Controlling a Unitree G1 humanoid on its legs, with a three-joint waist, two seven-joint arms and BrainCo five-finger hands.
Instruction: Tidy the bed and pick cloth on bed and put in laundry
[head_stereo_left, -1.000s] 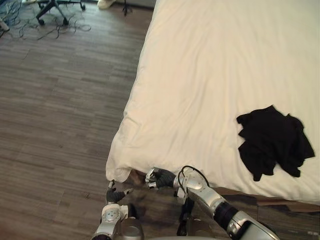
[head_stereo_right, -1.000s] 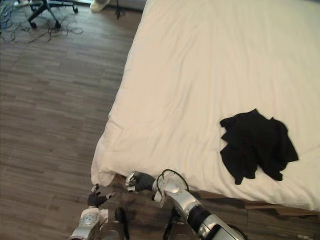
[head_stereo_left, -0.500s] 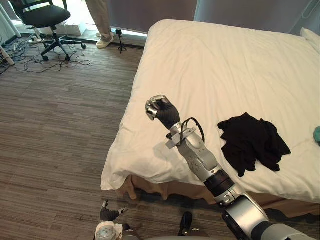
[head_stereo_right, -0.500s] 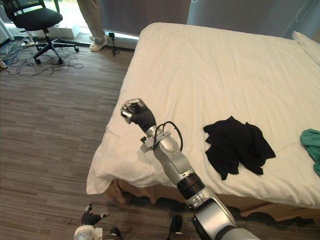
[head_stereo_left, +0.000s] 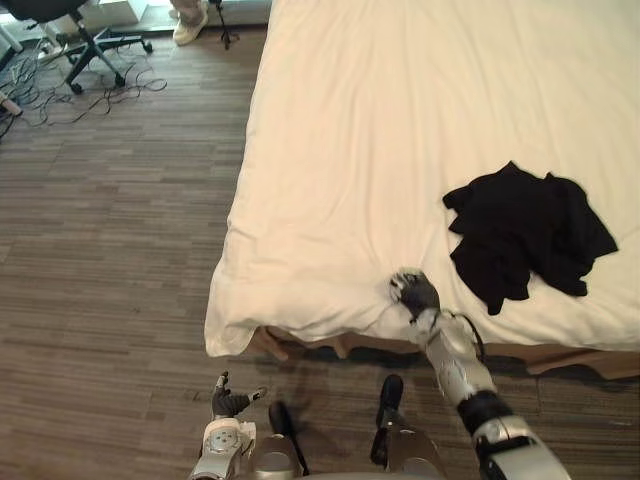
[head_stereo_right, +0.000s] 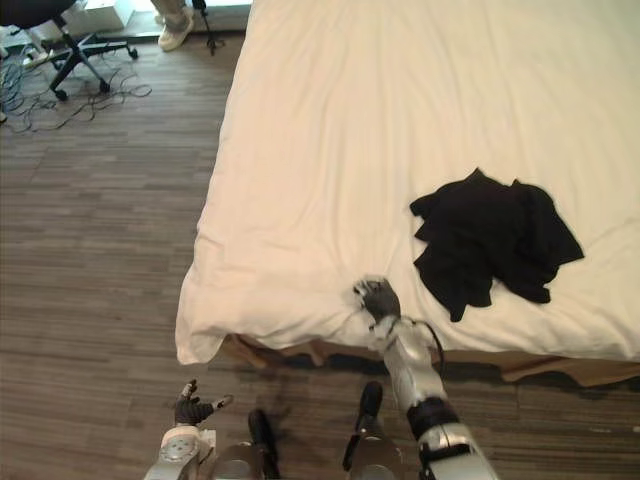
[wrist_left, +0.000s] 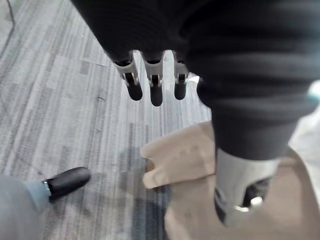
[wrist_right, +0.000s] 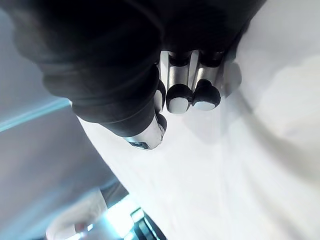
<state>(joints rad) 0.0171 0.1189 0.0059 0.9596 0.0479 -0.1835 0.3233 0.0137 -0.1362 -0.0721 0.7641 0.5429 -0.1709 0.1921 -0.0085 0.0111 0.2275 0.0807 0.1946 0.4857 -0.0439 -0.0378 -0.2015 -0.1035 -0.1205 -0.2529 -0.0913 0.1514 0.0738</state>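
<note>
The bed (head_stereo_left: 350, 140) takes up most of the scene, spread with a pale cream cover that lies fairly smooth. The black cloth (head_stereo_left: 530, 235) lies crumpled on top of the bed, towards the near edge and well in from the near corner. Neither hand is touching it.

The right hand (head_stereo_left: 413, 293) is moving fast over the cover at the near edge of the bed, just beside the black cloth but apart from it. Its fingers (wrist_right: 180, 97) are curled in to a fist with the tips close to the thumb. Nothing shows between them. A few creases run through the cover beside the fist.

The left hand (head_stereo_left: 228, 400) hangs low over the wooden floor (head_stereo_left: 100, 250), off the near corner of the bed. Its fingers (wrist_left: 155, 90) are straight and spread, with the thumb held apart, and it holds nothing.

Off the far corner of the bed stand an office chair (head_stereo_left: 70, 30) and a tangle of cables (head_stereo_left: 40, 95). A person's shoe (head_stereo_left: 188, 25) shows close by the far side of the bed.
</note>
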